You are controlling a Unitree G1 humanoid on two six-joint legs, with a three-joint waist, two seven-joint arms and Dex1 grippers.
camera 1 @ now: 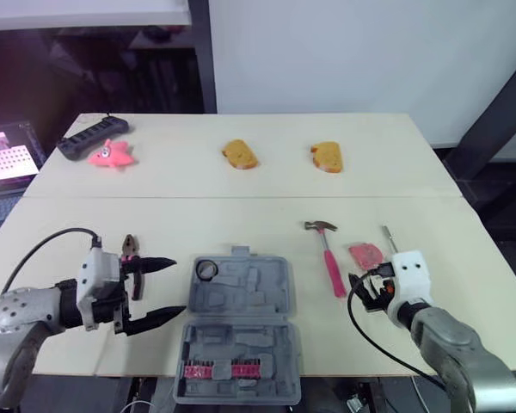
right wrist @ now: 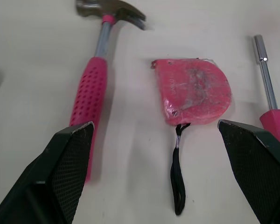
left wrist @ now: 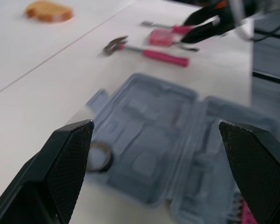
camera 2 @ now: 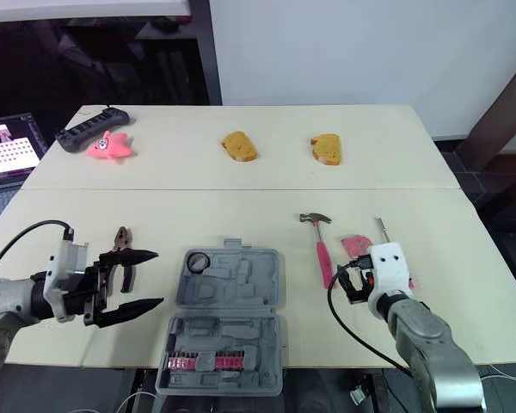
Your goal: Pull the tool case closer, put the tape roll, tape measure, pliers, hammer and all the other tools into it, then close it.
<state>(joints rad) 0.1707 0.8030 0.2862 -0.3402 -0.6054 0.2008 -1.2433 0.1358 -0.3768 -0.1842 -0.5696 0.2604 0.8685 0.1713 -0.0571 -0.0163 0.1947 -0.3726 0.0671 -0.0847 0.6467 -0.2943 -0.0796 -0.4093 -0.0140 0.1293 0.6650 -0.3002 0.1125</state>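
Note:
The grey tool case (camera 1: 241, 301) lies open near the table's front edge, with a row of pink bits (camera 1: 219, 371) in its nearer half. The black tape roll (camera 1: 206, 269) lies in its far left corner. My left gripper (camera 1: 179, 286) is open just left of the case, above the table. The pliers (camera 1: 131, 249) lie partly behind it. Right of the case are the pink-handled hammer (camera 1: 329, 255), the pink tape measure (right wrist: 196, 91) and a screwdriver (right wrist: 266, 77). My right gripper (camera 1: 362, 291) is open just short of the tape measure, with nothing between its fingers.
Two bread-like pieces (camera 1: 240, 154) (camera 1: 326, 157) sit on the table's far half. A pink star toy (camera 1: 112, 154) and a black power strip (camera 1: 90, 136) lie at the far left. A laptop (camera 1: 4, 159) stands beyond the left edge.

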